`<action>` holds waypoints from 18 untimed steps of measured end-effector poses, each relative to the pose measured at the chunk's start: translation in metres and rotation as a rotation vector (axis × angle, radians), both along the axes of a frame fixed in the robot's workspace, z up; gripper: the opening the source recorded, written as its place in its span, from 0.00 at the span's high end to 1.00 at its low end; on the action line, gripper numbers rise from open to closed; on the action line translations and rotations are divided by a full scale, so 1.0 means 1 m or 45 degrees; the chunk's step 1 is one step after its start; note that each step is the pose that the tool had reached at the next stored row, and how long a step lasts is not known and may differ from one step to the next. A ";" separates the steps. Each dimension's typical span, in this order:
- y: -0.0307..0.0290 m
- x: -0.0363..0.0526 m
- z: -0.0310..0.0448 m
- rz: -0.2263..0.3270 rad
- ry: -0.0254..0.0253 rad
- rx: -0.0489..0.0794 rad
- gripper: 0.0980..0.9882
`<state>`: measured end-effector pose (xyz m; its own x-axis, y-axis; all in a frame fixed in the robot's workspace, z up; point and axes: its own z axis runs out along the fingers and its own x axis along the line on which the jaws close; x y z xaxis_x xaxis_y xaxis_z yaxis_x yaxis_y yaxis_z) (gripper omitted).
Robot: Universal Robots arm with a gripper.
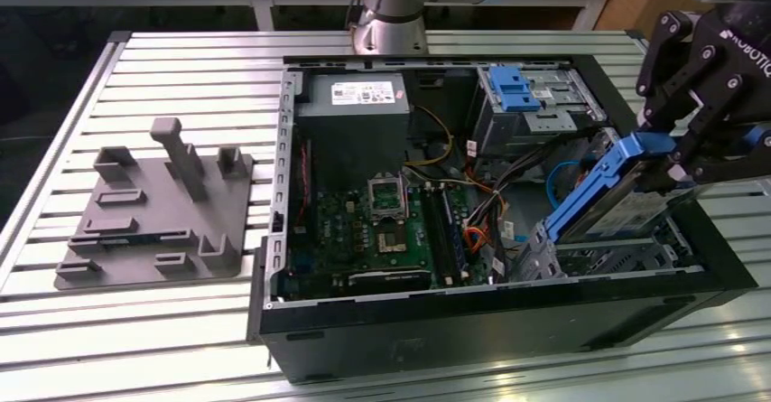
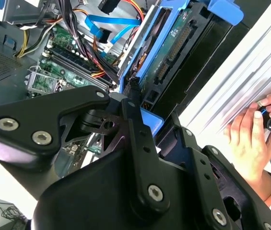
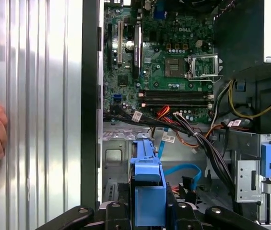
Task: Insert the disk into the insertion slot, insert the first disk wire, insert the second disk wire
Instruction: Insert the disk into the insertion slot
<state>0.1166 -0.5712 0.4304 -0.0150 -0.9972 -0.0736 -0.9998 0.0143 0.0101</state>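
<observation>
A slatted table [image 1: 169,330] bears an open computer case [image 1: 482,331]. The insertion slot [image 1: 620,256] sits in the case's corner at the exterior view's right. The disk [image 1: 612,192] hangs steeply tilted over it, the gripper [image 1: 673,154] clamped on its upper end. Seating it well likely means squaring the blue carrier with the cage walls, clear of loose cables [image 1: 530,163].

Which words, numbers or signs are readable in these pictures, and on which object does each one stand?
Two words can be read.
Gripper, shut on the disk: white lettering "ROBOTIQ" on its body, tilted and cut off.
Power supply label: print too small.
Motherboard: white "DELL"; other markings too small.
</observation>
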 end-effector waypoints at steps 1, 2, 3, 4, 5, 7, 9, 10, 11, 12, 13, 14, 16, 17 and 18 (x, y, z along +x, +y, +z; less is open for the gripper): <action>0.0000 0.0000 -0.0013 0.000 0.0000 0.000 0.70; 0.0000 0.0001 -0.0026 0.000 0.0000 0.000 0.70; 0.0000 0.0001 -0.0039 0.000 0.0001 0.000 0.70; 0.0000 0.0001 -0.0053 0.000 0.0001 0.000 0.70; 0.0000 0.0001 -0.0068 0.000 0.0001 0.000 0.70; 0.0000 0.0001 -0.0101 0.000 0.0001 0.000 0.70; -0.0001 0.0001 -0.0138 0.000 0.0001 0.000 0.70; -0.0001 0.0001 -0.0156 0.000 0.0001 0.000 0.70; -0.0001 0.0001 -0.0174 0.000 0.0001 0.000 0.70; -0.0001 0.0001 -0.0191 0.000 0.0001 0.000 0.70; -0.0001 0.0001 -0.0209 0.000 0.0001 0.000 0.70; -0.0002 0.0001 -0.0226 0.000 0.0001 0.000 0.70; -0.0002 0.0001 -0.0261 0.000 0.0001 0.000 0.70; -0.0002 0.0001 -0.0278 0.000 0.0001 0.000 0.70; -0.0002 0.0001 -0.0295 0.000 0.0001 0.000 0.70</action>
<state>0.1167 -0.5714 0.4008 -0.0150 -0.9972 -0.0735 -0.9998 0.0143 0.0102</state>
